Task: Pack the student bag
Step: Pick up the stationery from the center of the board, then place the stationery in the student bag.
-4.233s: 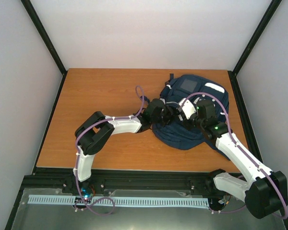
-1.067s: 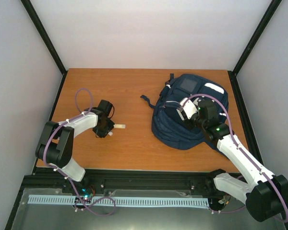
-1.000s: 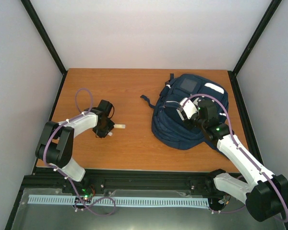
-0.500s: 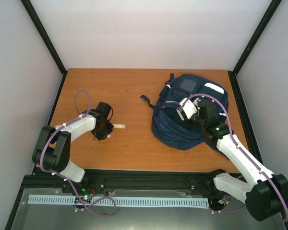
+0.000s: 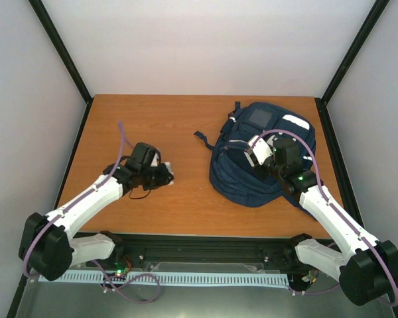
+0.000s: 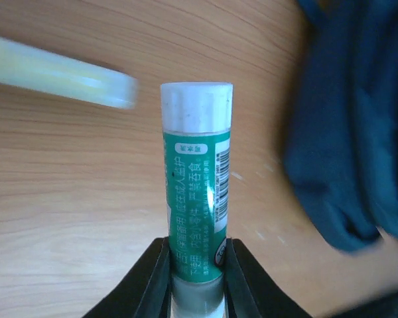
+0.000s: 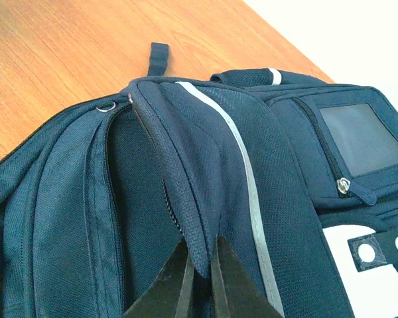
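The wooden table point(image 5: 152, 126) is being worked by both arms. The big navy bag point(image 5: 242, 189) is being rested flat on the table's right half, its pale patch toward the far right corner. On that bag, a fold of fabric beside the open zip is being pinched by the right pincer point(image 7: 200, 262), jaws closed tight on the cloth, which is being raised into a ridge. On the left half, apart from the bag, a green glue stick point(image 6: 196, 172) with a white cap is being clamped at its lower end by the left pincer point(image 6: 198, 245), jaws narrowed onto it, cap pointing away from the wrist. A pale yellowish bar point(image 6: 60, 76), blurred, is being glimpsed on the wood up and left of the cap.
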Robot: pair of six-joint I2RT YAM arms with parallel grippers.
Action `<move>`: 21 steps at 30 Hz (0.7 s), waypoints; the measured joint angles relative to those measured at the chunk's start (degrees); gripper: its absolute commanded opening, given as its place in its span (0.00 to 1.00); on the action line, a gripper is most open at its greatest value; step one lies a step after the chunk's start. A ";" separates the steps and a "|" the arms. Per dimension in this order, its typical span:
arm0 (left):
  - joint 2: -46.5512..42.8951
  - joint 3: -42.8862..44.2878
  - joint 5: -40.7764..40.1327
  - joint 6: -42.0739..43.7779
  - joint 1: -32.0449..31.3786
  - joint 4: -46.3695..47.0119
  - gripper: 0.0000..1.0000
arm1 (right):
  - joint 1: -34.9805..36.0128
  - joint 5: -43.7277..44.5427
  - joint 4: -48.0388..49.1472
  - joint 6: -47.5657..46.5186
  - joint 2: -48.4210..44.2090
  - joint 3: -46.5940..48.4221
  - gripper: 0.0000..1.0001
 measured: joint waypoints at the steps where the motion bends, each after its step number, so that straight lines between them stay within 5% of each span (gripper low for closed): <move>1: -0.24 0.02 1.42 1.38 -1.90 1.36 0.01 | 0.00 -0.09 0.00 0.00 0.00 0.00 0.03; 12: 12.39 8.11 14.71 10.64 -23.61 14.56 0.01 | 0.00 -0.35 0.00 0.44 -0.02 0.00 0.03; 21: 24.85 15.21 16.98 7.67 -27.17 22.62 0.01 | 0.00 -0.33 0.00 1.29 -0.39 0.00 0.03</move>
